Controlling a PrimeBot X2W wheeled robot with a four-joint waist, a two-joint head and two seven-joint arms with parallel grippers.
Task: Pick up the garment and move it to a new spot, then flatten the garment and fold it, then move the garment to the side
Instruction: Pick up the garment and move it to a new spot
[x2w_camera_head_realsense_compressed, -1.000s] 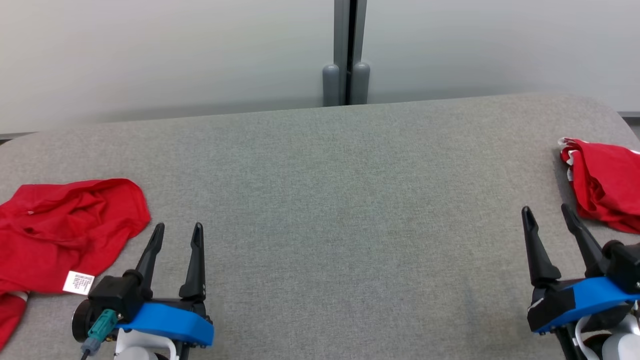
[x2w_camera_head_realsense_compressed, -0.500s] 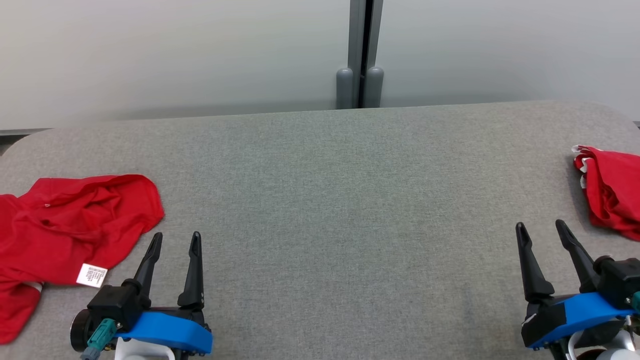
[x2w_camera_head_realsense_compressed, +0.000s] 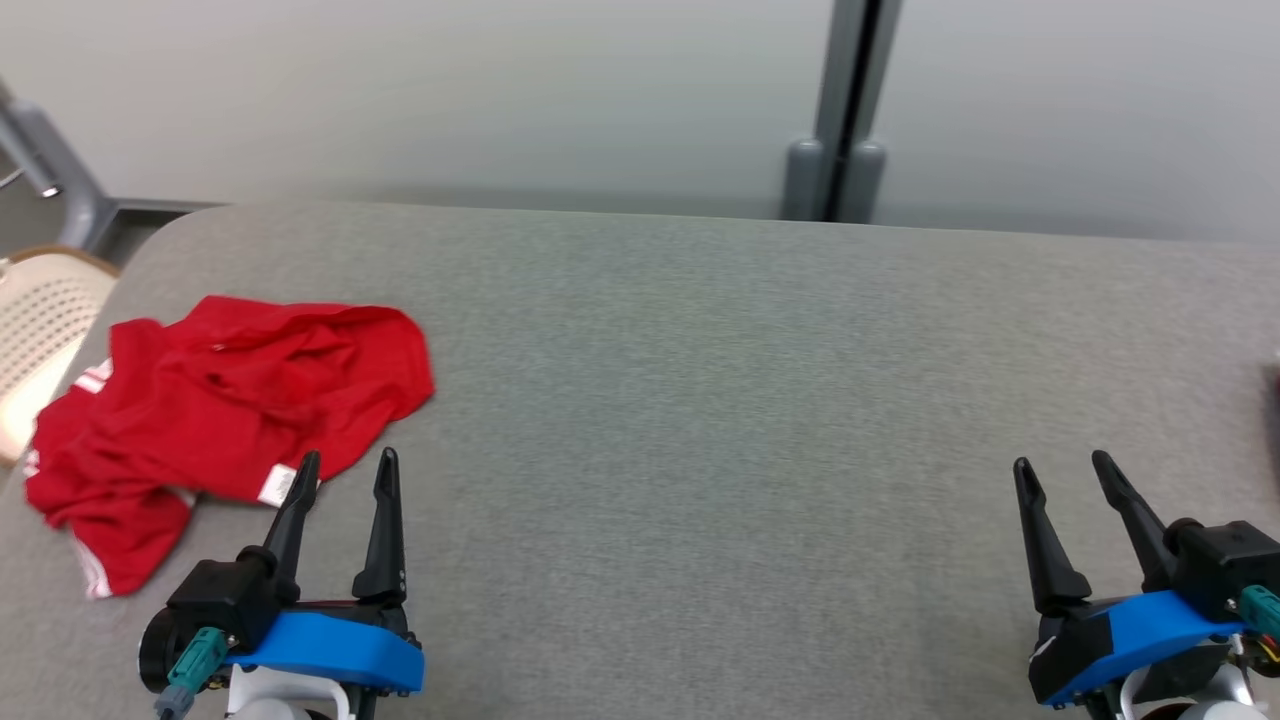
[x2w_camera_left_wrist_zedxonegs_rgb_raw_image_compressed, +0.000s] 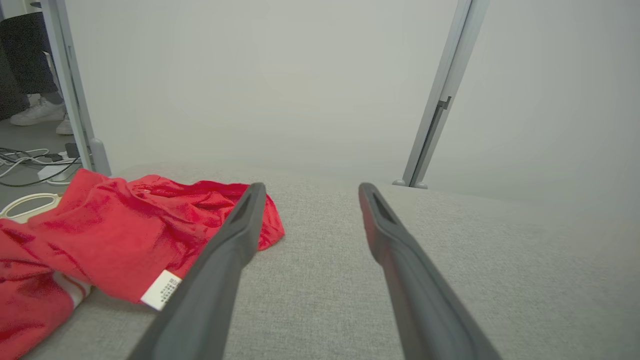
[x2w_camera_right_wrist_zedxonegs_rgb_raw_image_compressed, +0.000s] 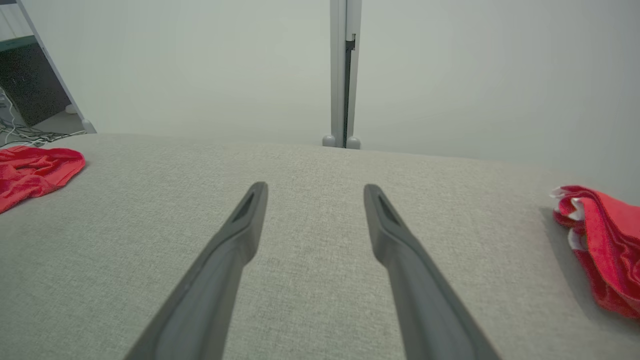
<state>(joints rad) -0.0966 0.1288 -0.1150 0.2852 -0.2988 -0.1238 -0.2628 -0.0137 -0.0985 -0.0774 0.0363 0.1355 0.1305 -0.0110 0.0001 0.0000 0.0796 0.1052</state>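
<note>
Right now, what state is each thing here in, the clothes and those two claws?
Red garment on the left: crumpled, lying loose on the table, white label showing.
Red garment on the right: folded into a stack, lying on the table, not held.
Left gripper: open, empty, fingers at the near edge of the left garment.
Right gripper: open, empty, above bare table.
</note>
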